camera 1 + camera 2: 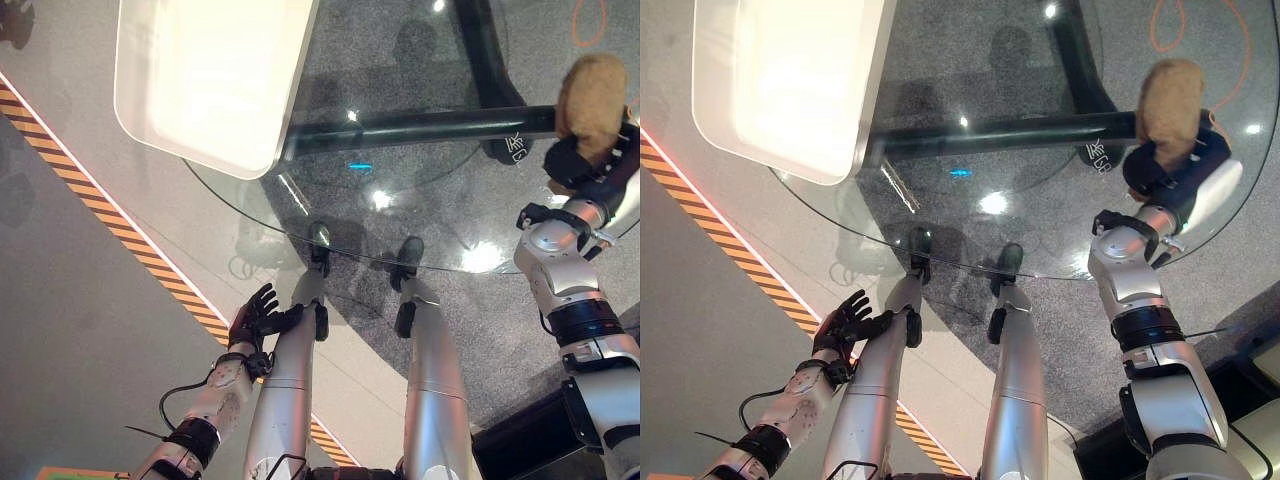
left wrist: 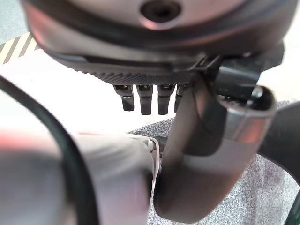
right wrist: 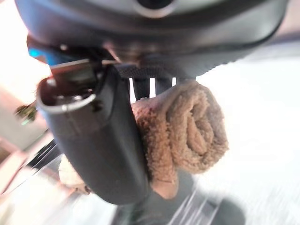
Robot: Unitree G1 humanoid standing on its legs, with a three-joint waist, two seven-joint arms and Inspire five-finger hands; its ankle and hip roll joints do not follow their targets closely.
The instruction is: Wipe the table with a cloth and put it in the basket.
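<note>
My right robot hand point(image 1: 1170, 165) grips the rolled tan terry cloth point(image 1: 1170, 95) over the round glass table point(image 1: 1040, 240), so I should press it flat and sweep broadly, left robot hand point(image 1: 845, 322) hanging slack.

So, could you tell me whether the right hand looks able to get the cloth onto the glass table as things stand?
Probably yes: the right hand, shut on the brown cloth, is over the glass table, with nothing lying on the bare glass beside it.
</note>
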